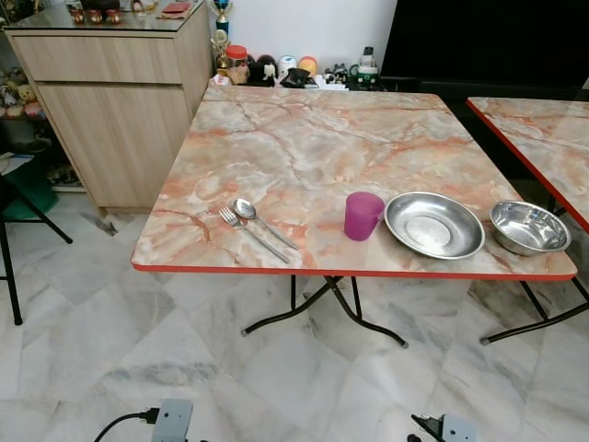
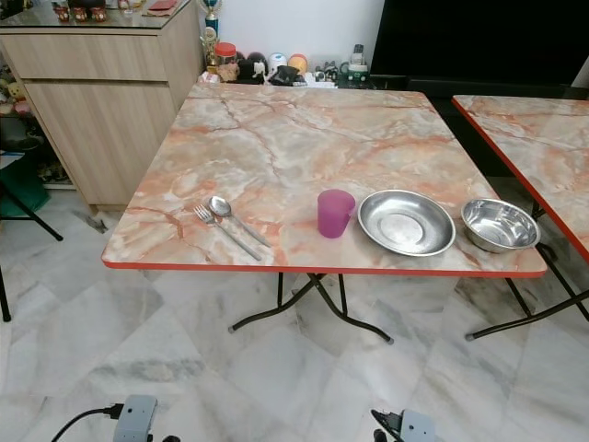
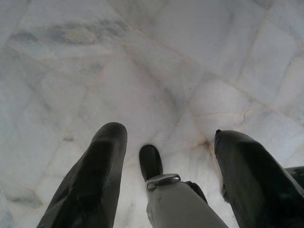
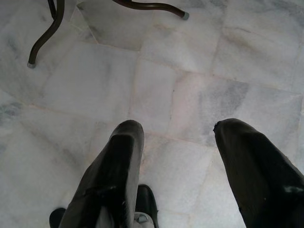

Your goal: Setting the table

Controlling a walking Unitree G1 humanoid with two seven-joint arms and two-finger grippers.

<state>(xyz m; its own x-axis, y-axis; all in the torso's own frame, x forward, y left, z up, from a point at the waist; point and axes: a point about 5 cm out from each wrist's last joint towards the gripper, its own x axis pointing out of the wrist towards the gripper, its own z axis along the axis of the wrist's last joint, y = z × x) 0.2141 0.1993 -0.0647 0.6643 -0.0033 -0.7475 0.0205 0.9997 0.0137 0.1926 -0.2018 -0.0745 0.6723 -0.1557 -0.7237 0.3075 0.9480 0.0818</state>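
Observation:
A marble-patterned table (image 1: 304, 147) with a red edge stands ahead of me. Along its near edge lie a fork (image 1: 250, 234) and a spoon (image 1: 258, 217) side by side, then an upright purple cup (image 1: 363, 215), a wide shallow steel dish (image 1: 433, 225) and a smaller steel bowl (image 1: 529, 226) at the right corner. Both arms hang low, well short of the table. My left gripper (image 3: 167, 135) is open over the marble floor with nothing in it. My right gripper (image 4: 176, 127) is open too, empty, above floor tiles near a table foot (image 4: 31, 64).
A second matching table (image 1: 543, 138) stands close on the right. A wooden cabinet (image 1: 110, 110) is at the back left, and jars and small items (image 1: 285, 72) sit behind the table's far edge. A black folding chair (image 1: 14, 212) is at the left. Black folding legs (image 1: 322, 308) spread under the table.

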